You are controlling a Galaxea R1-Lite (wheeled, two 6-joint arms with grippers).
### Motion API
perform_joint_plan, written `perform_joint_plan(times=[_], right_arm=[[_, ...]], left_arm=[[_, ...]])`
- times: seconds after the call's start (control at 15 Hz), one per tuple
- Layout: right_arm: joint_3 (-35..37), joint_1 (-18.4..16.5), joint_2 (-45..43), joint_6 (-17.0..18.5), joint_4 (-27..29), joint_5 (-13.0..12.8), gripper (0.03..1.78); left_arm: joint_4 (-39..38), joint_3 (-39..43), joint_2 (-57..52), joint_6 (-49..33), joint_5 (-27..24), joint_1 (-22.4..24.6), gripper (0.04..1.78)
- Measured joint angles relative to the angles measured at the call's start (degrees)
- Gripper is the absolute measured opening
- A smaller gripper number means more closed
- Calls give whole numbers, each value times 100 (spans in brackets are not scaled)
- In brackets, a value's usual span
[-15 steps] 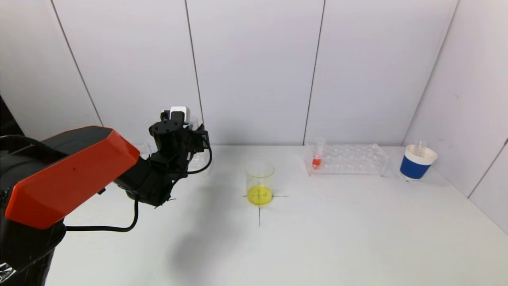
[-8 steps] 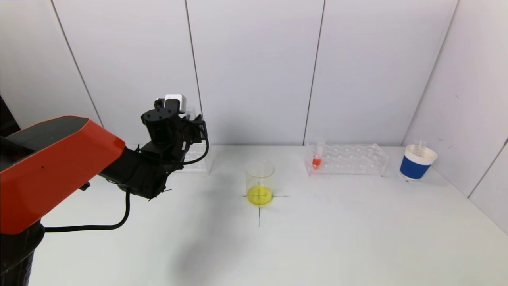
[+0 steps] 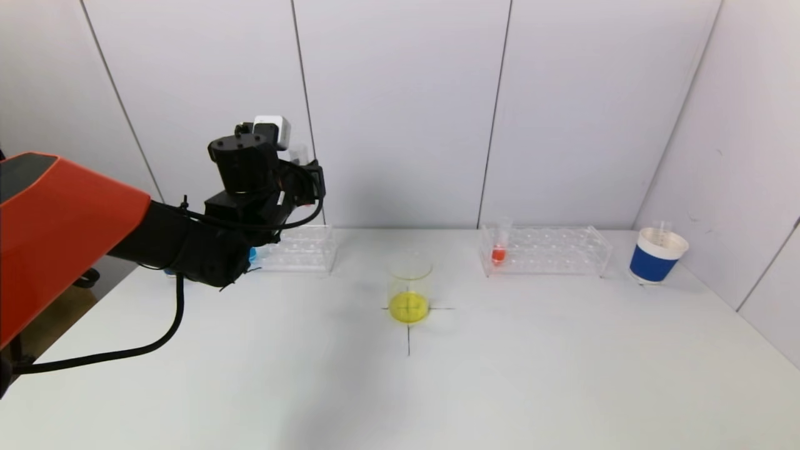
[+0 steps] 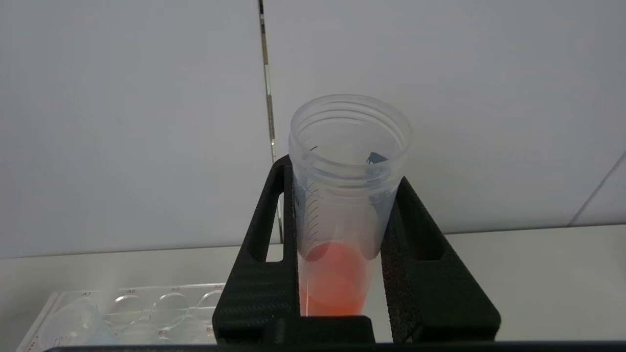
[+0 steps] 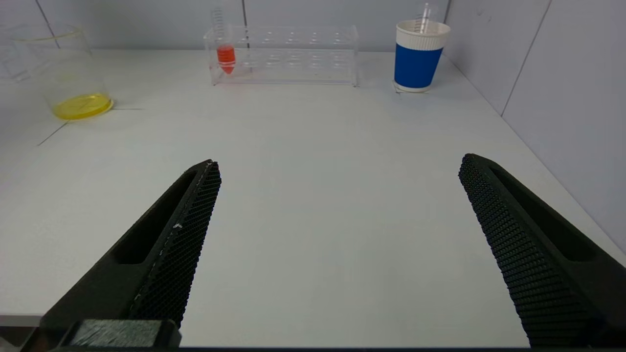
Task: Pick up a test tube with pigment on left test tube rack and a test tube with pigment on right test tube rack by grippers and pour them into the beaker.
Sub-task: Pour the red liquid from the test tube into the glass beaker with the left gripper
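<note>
My left gripper [image 3: 304, 175] is raised above the clear left rack [image 3: 303, 250], against the back wall. In the left wrist view the left gripper [image 4: 343, 171] is shut on an open, clear test tube [image 4: 337, 205] with orange-red pigment at its bottom, held upright. The glass beaker [image 3: 409, 284] with yellow liquid stands on a cross mark at the table's middle. The right rack [image 3: 553, 250] holds one tube of red pigment [image 3: 499, 251] at its left end. My right gripper [image 5: 340, 161] is open and empty, well above the table's near right part.
A blue and white paper cup [image 3: 656, 256] with a dropper in it stands at the far right, near the side wall. The left rack [image 4: 132, 313] keeps another tube [image 4: 73, 325] at its end, bluish in the head view [image 3: 252, 255].
My left arm has risen, carrying the tube up over the left rack. The beaker, the right rack and the cup have not moved.
</note>
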Motion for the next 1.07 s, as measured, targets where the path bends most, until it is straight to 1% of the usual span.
perform_joint_plan(times=[0.2,0.4,0.8,0.93,1.07], right_arm=[[0,0,0,0,0,0,177],[0,0,0,2,0,2,177],[0,0,0,0,0,2,177],[0,0,0,2,0,2,177],[0,0,0,0,-2,2,177]], left_arm=[[636,-369,-254,134,-193,-116,49],[1081,-725,-388,445,-484,-232,49],[1862,-1023,-505,502,-1300,-472,49],[1899,-1072,-505,602,-1599,-496,49],[1903,-1080,-477,883,-1922,-499,49]])
